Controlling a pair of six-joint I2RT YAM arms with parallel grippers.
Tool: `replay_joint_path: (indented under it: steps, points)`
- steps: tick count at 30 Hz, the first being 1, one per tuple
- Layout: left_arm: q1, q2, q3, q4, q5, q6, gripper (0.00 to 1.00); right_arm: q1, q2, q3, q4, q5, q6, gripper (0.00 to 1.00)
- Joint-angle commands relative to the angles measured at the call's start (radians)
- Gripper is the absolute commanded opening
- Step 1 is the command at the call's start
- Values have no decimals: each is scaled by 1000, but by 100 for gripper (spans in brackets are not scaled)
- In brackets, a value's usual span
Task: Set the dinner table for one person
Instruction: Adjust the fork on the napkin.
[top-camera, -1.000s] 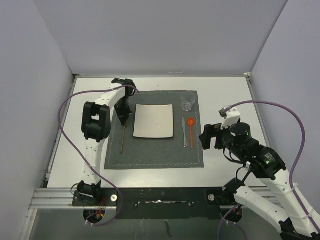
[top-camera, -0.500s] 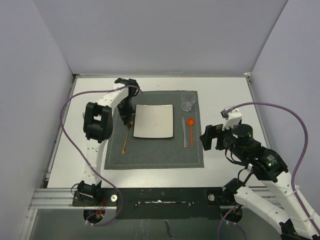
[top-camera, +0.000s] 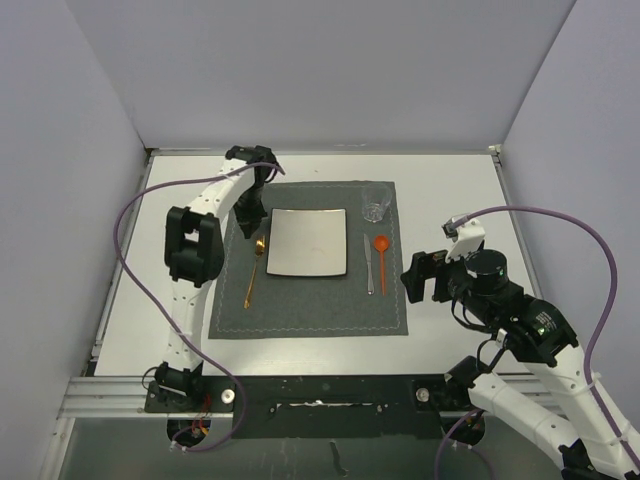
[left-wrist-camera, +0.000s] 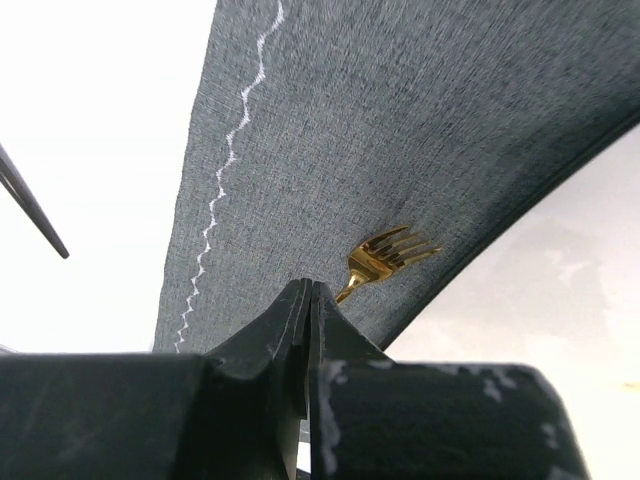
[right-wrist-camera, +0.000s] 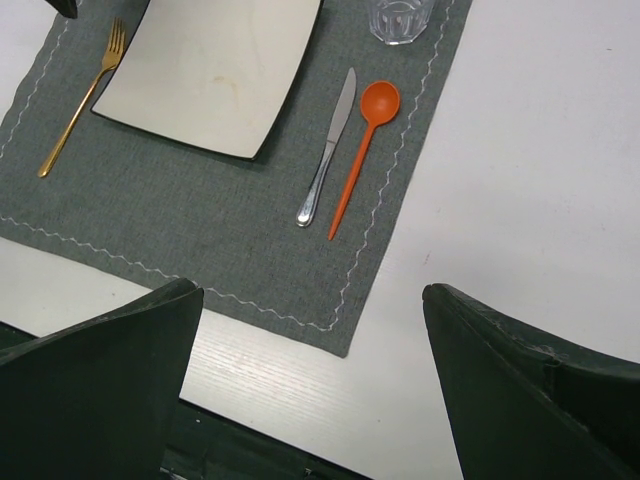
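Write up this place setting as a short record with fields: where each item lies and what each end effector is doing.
placemat: dark grey, flat on the white table
plate: square, white, centre of placemat
fork: gold, left of plate, tines pointing away from the arms
knife: right of plate
spoon: orange, right of knife
glass: clear, far right corner of placemat
left end effector: shut, empty, near the fork's tines
right end effector: open, empty, hovering by placemat's right edge

White dinner table (top-camera: 450, 190) — grey placemat (top-camera: 310, 305) flat upon it
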Motion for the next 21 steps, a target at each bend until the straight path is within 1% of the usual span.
replay_joint_path:
  steps: [1,8,13,21]
  points:
    - [19,-108,87,-21,-20,17,0,4,-11,18,39,-13,13,98]
    - [17,-65,95,21,103,34,0,3,5,21,44,-16,15,98]
    - [16,-53,65,61,133,33,0,4,11,20,43,-13,19,98]
    - [6,-10,60,82,158,34,0,4,19,18,46,-13,23,98]
